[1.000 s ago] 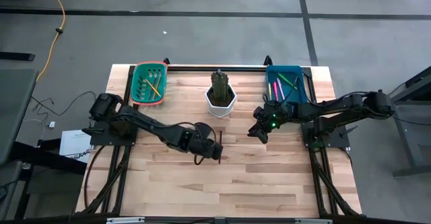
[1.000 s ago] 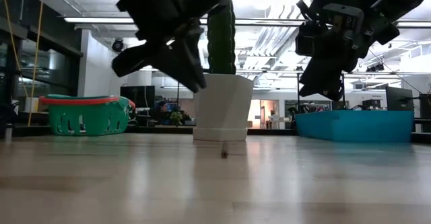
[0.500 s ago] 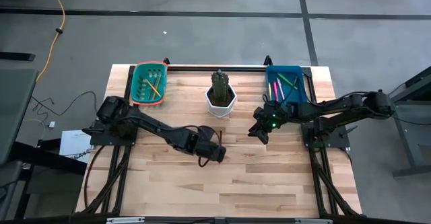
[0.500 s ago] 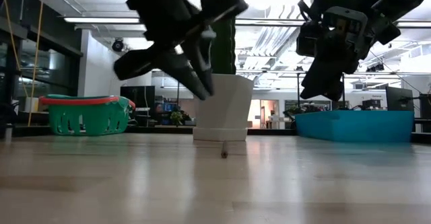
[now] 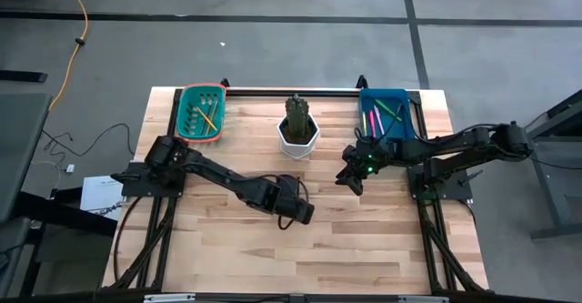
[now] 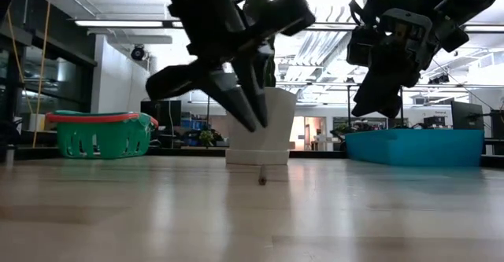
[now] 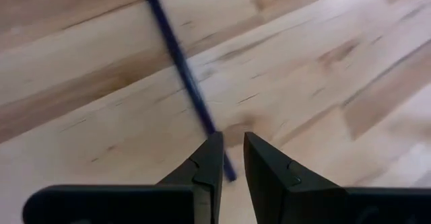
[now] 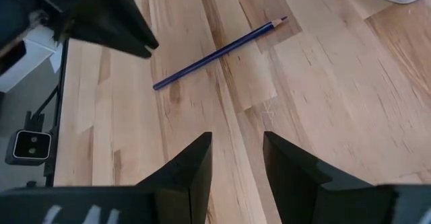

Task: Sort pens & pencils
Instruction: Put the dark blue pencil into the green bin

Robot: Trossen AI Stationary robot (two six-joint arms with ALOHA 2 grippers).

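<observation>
My left jaws (image 7: 229, 158) stand narrow with a slim gap and hold nothing, poised over the middle of the table (image 5: 364, 248), their tips just at one end of a dark blue pencil (image 7: 182, 76) lying flat on the wood. My right jaws (image 8: 236, 160) hang parted and empty in front of the blue bin (image 5: 400, 126) of pens (image 5: 372, 118) at the far right corner. More pencils (image 5: 205, 115) lie in the green basket (image 5: 185, 98) at the far left corner.

Even overhead light, glaring ceiling lamps in low view, blurred pencil (image 7: 182, 69).
</observation>
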